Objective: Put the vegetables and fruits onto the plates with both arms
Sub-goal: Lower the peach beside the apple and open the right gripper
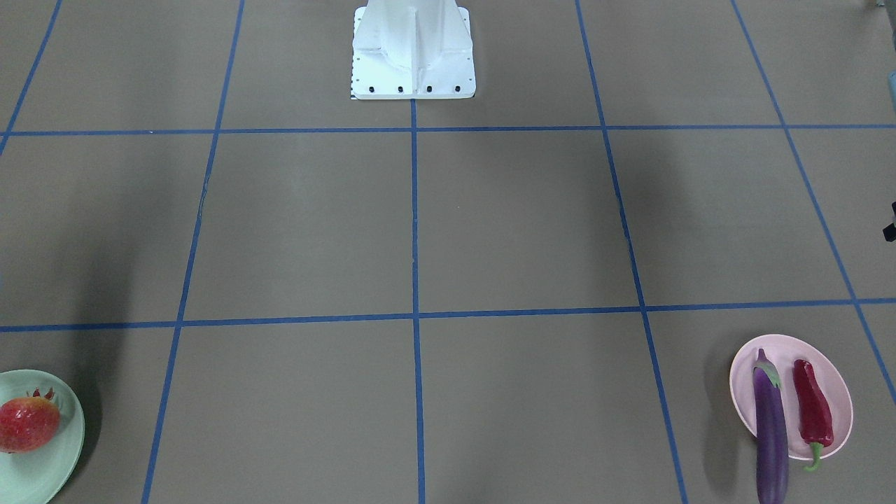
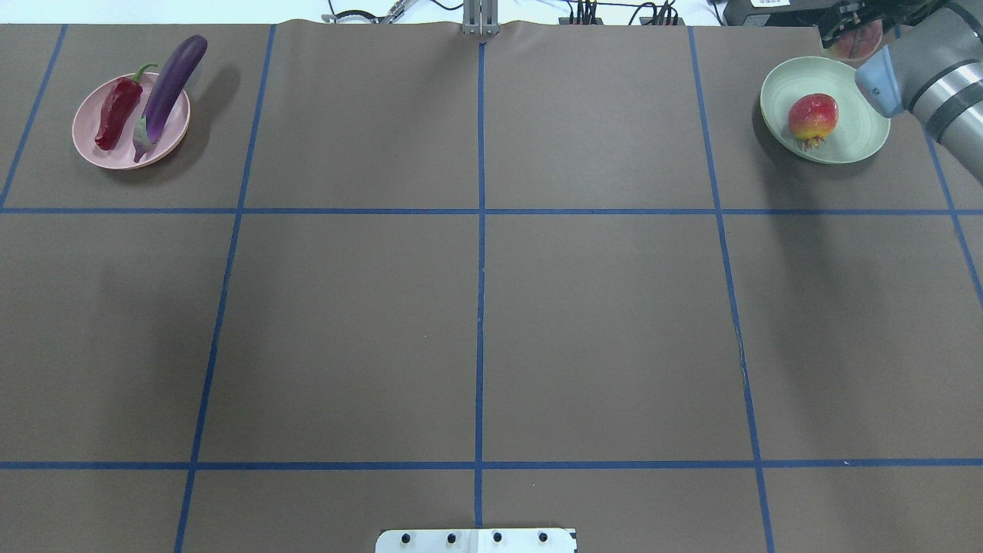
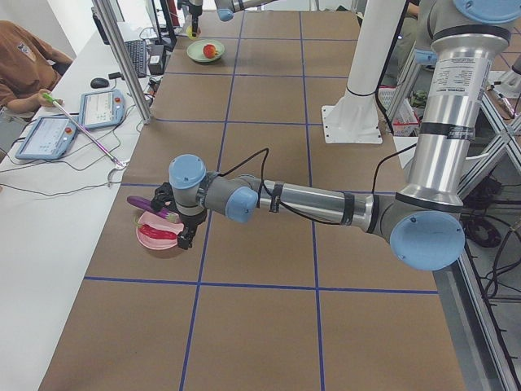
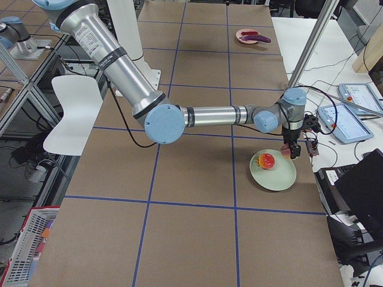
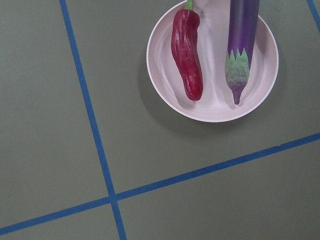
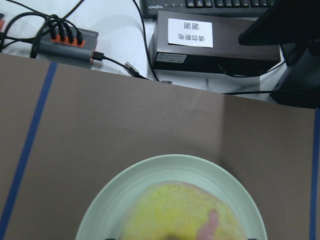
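Note:
The pale pink plate point(image 2: 84, 127) point(image 5: 215, 65) carries the dark-red chili pepper point(image 2: 117, 115) point(image 5: 186, 52) and the purple eggplant point(image 2: 170, 84) point(image 5: 242, 30), whose tail overhangs the rim. My left gripper point(image 3: 186, 238) hovers by this plate; it is open. The mint green plate point(image 2: 852, 138) point(image 4: 281, 179) holds the round red fruit point(image 2: 812, 115) point(image 1: 26, 423). At its far rim my right gripper point(image 2: 852, 34) point(image 4: 293, 152) is shut on the peach point(image 6: 185, 215), which hangs just above the plate.
The white robot base point(image 1: 413, 56) stands at the table's middle on the robot's side. Beyond the edge by the mint plate lie a cable hub point(image 6: 65, 42) and a black box point(image 6: 215, 42). A seated person point(image 3: 24, 69) and metal posts point(image 3: 122, 49) flank the table.

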Motion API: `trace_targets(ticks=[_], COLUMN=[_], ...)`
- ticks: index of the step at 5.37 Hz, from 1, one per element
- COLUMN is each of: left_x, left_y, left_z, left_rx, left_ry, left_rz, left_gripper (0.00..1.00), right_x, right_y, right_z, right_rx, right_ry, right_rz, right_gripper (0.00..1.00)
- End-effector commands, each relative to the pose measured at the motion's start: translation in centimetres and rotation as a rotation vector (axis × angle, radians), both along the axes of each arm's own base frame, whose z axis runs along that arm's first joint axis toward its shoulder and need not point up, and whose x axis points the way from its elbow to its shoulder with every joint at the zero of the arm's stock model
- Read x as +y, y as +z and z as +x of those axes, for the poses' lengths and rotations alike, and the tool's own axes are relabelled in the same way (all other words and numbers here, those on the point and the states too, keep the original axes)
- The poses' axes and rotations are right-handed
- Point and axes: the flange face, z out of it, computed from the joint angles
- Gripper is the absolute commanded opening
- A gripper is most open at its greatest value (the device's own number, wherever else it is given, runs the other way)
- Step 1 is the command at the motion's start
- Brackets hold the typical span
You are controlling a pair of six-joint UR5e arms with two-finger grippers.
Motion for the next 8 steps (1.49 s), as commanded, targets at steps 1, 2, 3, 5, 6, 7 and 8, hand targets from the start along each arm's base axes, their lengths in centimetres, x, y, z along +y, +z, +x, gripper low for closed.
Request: trace_targets(ticks=[1, 2, 3, 5, 6, 7, 8], left_x=[-0.1, -0.3, -0.5, -0.5, -0.3, -0.2, 0.1], left_y=[-0.1, -0.3, -0.5, -0.4, -0.2, 0.3, 0.8], left_z=[0.0, 0.1, 0.1, -0.7, -1.0, -1.3, -2.0], left_rx=[-0.001, 0.000, 0.000, -0.001, -0.002, -0.007, -0.025], left_ry=[0.000, 0.000, 0.000, -0.013, -0.016, -0.006, 0.030], left_rz=[0.002, 0.003, 0.006, -0.001, -0.016, -0.011, -0.027], left_gripper=[1.00, 1.00, 1.00, 1.00, 1.00, 1.00, 1.00], right_x=[0.7, 1.0, 1.1, 1.6, 4.4, 8.0, 11.0], right_y=[3.1, 3.5, 3.4, 0.0, -2.5, -5.8, -7.9], right_z=[-3.0, -3.7, -3.6, 1.1, 4.6, 7.3, 10.3], right_rx=[0.082, 0.087, 0.081, -0.074, -0.114, -0.111, -0.137], right_ry=[-0.003, -0.007, -0.008, -0.034, -0.079, -0.118, -0.153], right_rz=[0.009, 0.004, 0.005, -0.017, -0.034, -0.067, -0.112], right_gripper=[0.00, 0.19, 0.99, 1.00, 1.00, 1.00, 1.00])
